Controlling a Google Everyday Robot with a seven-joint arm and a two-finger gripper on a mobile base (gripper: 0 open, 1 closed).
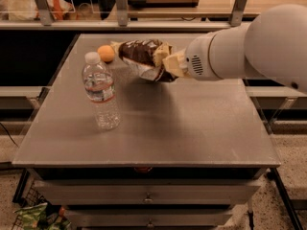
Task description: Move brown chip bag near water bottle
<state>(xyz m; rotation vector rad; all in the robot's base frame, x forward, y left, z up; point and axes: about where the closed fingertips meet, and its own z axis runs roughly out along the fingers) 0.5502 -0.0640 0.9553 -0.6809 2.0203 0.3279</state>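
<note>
The brown chip bag (142,57) is dark brown with pale yellow edges. It hangs above the grey table (192,123), held by my gripper (168,63), which is shut on its right end. The bag's left tip reaches close to the orange fruit (106,53). The water bottle (101,92) stands upright at the left of the table, clear with a white cap and a red-banded label. The bag is up and to the right of the bottle, a short gap away. My white arm comes in from the right.
The small orange fruit lies at the back left of the table, behind the bottle. A shelf with metal posts (121,4) runs behind the table. Drawers (148,195) sit below the front edge.
</note>
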